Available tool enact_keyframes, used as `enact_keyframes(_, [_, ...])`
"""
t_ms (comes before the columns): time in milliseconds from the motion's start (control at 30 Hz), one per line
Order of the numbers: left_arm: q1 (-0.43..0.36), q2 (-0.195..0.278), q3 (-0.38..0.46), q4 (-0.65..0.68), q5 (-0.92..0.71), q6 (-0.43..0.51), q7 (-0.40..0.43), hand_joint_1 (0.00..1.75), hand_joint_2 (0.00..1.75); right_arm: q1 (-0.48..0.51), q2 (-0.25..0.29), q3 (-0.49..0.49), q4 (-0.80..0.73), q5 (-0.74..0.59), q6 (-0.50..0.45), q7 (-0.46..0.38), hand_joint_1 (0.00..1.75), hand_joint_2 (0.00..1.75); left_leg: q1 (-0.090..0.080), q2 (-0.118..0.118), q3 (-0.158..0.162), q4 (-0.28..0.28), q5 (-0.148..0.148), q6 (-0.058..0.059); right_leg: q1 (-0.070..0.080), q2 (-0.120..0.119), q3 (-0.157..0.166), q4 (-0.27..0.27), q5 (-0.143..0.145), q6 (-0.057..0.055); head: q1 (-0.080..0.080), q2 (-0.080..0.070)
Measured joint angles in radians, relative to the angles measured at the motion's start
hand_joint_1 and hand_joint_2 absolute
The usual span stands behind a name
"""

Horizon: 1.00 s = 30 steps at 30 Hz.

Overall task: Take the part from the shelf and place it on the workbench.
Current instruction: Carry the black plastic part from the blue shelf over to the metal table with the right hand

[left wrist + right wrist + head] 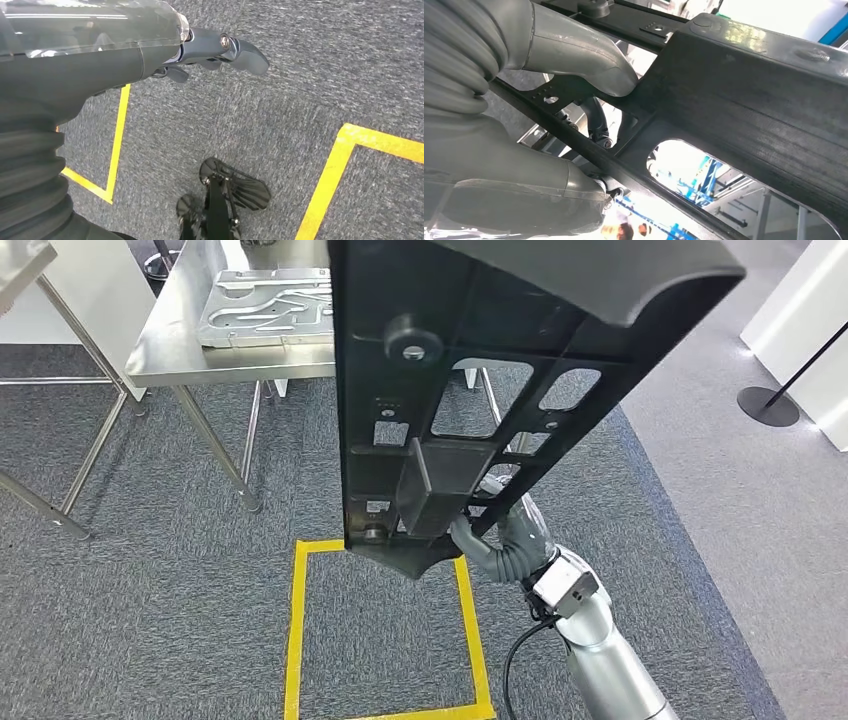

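The grey carpet floor [180,570] spreads wide around the robot, with a yellow taped square [300,640] marked on it just ahead. A stainless steel tabletop [200,355] on thin legs stands beyond the square, its front edge facing the robot; an embossed metal plate [265,305] lies on it. The black plastic part [450,390] is long and flat, with window-like cutouts, a round knob and a boxy block on its face. It is held up in the air, upright and tilted, in front of the tabletop. The right hand [500,540] grips its lower end, thumb and fingers clamped around a rib. The left hand [215,50] hangs over the carpet, fingers open and holding nothing. No writing is legible.
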Motion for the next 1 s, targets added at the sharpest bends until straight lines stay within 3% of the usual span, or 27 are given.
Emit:
enact_keyframes(33, [0.001, 0.0, 0.0, 0.0, -0.001, -0.001, 0.0, 0.0, 1.75, 0.0, -0.002, -0.004, 0.0, -0.002, 0.0, 0.0, 1.75, 1.75, 0.0, -0.001, 0.004, 0.0, -0.004, 0.0, -0.003, 0.0, -0.038, 0.055, -0.011, 0.004, 0.0, 0.0])
enact_keyframes(67, [0.002, 0.0, 0.0, 0.0, -0.001, -0.002, -0.002, 0.0, 1.75, 0.0, -0.005, -0.007, 0.0, -0.005, 0.0, 0.0, 1.75, 1.75, 0.001, -0.001, 0.009, 0.001, -0.009, -0.001, -0.006, 0.0, -0.059, 0.076, -0.001, 0.007, 0.0, 0.0])
enact_keyframes(100, [0.002, 0.0, 0.0, 0.0, -0.001, -0.003, -0.003, 0.0, 1.75, 0.0, -0.007, -0.009, 0.0, -0.007, 0.0, 0.0, 1.75, 1.75, 0.001, -0.003, 0.017, 0.001, -0.014, -0.003, -0.009, 0.0, -0.06, 0.054, 0.03, 0.008, 0.0, 0.0])
enact_keyframes(167, [0.002, -0.002, 0.0, 0.0, -0.001, -0.004, -0.006, 0.0, 1.75, 0.0, -0.011, -0.014, 0.0, -0.011, 0.0, -0.002, 1.75, 1.75, 0.003, -0.005, 0.033, 0.002, -0.027, -0.009, -0.013, -0.001, -0.012, -0.079, 0.12, 0.008, 0.0, 0.0])
enact_keyframes(233, [0.001, -0.002, 0.0, 0.0, 0.001, -0.004, -0.009, 0.0, 1.75, 0.0, -0.014, -0.017, 0.0, -0.014, 0.0, -0.004, 1.75, 1.75, 0.001, -0.006, 0.042, 0.003, -0.039, -0.02, -0.01, -0.002, 0.032, -0.186, 0.163, 0.0, 0.0, 0.0])
enact_keyframes(300, [0.001, -0.002, 0.0, 0.0, 0.005, -0.002, -0.011, 0.0, 1.75, 0.001, -0.016, -0.018, -0.001, -0.017, 0.0, -0.008, 1.75, 1.75, -0.001, -0.005, 0.044, 0.001, -0.046, -0.033, -0.005, 0.0, 0.04, -0.207, 0.158, -0.013, 0.0, 0.0])
enact_keyframes(400, [-0.001, -0.003, 0.0, 0.0, 0.01, 0.0, -0.011, 0.0, 1.75, 0.002, -0.016, -0.018, -0.005, -0.019, -0.002, -0.015, 1.75, 1.75, 0.002, -0.003, 0.044, 0.023, -0.067, -0.048, -0.008, 0.003, 0.053, -0.216, 0.153, -0.035, 0.0, 0.0])
enact_keyframes(433, [-0.001, -0.004, 0.0, 0.0, 0.011, 0.0, -0.011, 0.0, 1.75, 0.003, -0.016, -0.018, -0.008, -0.02, -0.002, -0.017, 1.75, 1.75, 0.003, -0.004, 0.026, 0.066, -0.088, -0.052, -0.009, 0.002, 0.061, -0.219, 0.15, -0.041, 0.0, 0.0])
enact_keyframes(500, [0.0, -0.005, 0.0, 0.0, 0.014, 0.001, -0.011, 0.0, 1.75, 0.006, -0.015, -0.018, -0.01, -0.02, -0.002, -0.021, 1.75, 1.75, 0.005, -0.004, -0.05, 0.204, -0.139, -0.058, -0.008, 0.001, 0.072, -0.221, 0.141, -0.049, 0.0, 0.0])
enact_keyframes(533, [0.002, -0.005, 0.0, 0.0, 0.017, 0.001, -0.01, 0.0, 1.75, 0.008, -0.015, -0.018, -0.01, -0.02, -0.002, -0.021, 1.75, 1.75, 0.005, -0.004, -0.091, 0.267, -0.154, -0.06, -0.007, 0.002, 0.077, -0.221, 0.136, -0.05, 0.0, 0.0])
enact_keyframes(567, [0.004, -0.005, 0.0, 0.0, 0.019, 0.001, -0.01, 0.0, 1.75, 0.011, -0.015, -0.017, -0.01, -0.02, -0.002, -0.022, 1.75, 1.75, 0.005, -0.004, -0.12, 0.3, -0.151, -0.06, -0.006, 0.003, 0.083, -0.221, 0.13, -0.051, 0.0, 0.0])
enact_keyframes(600, [0.006, -0.005, 0.0, 0.0, 0.02, 0.002, -0.009, 0.0, 1.75, 0.013, -0.014, -0.017, -0.01, -0.019, -0.001, -0.022, 1.75, 1.75, 0.005, -0.004, -0.13, 0.293, -0.127, -0.059, -0.005, 0.004, 0.09, -0.221, 0.124, -0.05, 0.0, 0.0])
enact_keyframes(633, [0.007, -0.005, 0.0, 0.0, 0.022, 0.003, -0.009, 0.0, 1.75, 0.013, -0.013, -0.016, -0.01, -0.018, -0.001, -0.022, 1.75, 1.75, 0.005, -0.004, -0.118, 0.243, -0.084, -0.056, -0.004, 0.005, 0.1, -0.221, 0.118, -0.049, 0.0, 0.0])
enact_keyframes(667, [0.007, -0.004, 0.0, 0.0, 0.023, 0.004, -0.008, 0.0, 1.75, 0.013, -0.01, -0.016, -0.01, -0.017, 0.0, -0.022, 1.75, 1.75, 0.004, -0.004, -0.093, 0.169, -0.035, -0.051, -0.004, 0.006, 0.11, -0.221, 0.11, -0.047, 0.0, 0.0])
enact_keyframes(733, [0.007, -0.003, 0.001, 0.0, 0.025, 0.007, -0.007, 0.0, 1.75, 0.008, -0.005, -0.014, -0.009, -0.015, 0.008, -0.021, 1.75, 1.75, -0.001, -0.004, -0.045, 0.051, 0.019, -0.039, 0.0, 0.007, 0.125, -0.221, 0.096, -0.038, 0.0, 0.0])
enact_keyframes(800, [0.005, -0.002, 0.002, 0.0, 0.029, 0.009, -0.005, 0.0, 1.75, -0.001, -0.001, -0.007, -0.008, -0.011, 0.021, -0.019, 1.75, 1.75, -0.008, -0.005, -0.032, 0.024, 0.016, -0.03, 0.001, 0.008, 0.128, -0.222, 0.088, -0.028, 0.0, 0.0])
enact_keyframes(900, [0.004, -0.002, 0.002, 0.0, 0.03, 0.01, -0.003, 0.0, 1.75, -0.021, 0.005, 0.009, -0.005, -0.008, 0.036, -0.014, 1.75, 1.75, -0.001, -0.008, -0.02, 0.01, 0.011, -0.015, 0.001, 0.007, 0.129, -0.21, 0.073, -0.011, 0.0, 0.0])
enact_keyframes(933, [0.003, -0.002, 0.003, 0.0, 0.03, 0.01, -0.004, 0.0, 1.75, -0.029, 0.007, 0.015, -0.004, -0.007, 0.039, -0.013, 1.75, 1.75, 0.002, -0.008, -0.012, 0.005, 0.01, -0.009, 0.0, 0.007, 0.112, -0.174, 0.056, -0.006, 0.0, 0.0])
enact_keyframes(1000, [0.001, -0.002, 0.003, 0.0, 0.03, 0.009, -0.004, 0.0, 1.75, -0.04, 0.009, 0.029, 0.002, -0.006, 0.049, -0.013, 1.75, 1.75, 0.004, -0.009, -0.001, 0.001, 0.002, -0.001, -0.003, 0.006, 0.038, -0.046, 0.009, 0.002, 0.0, 0.0])
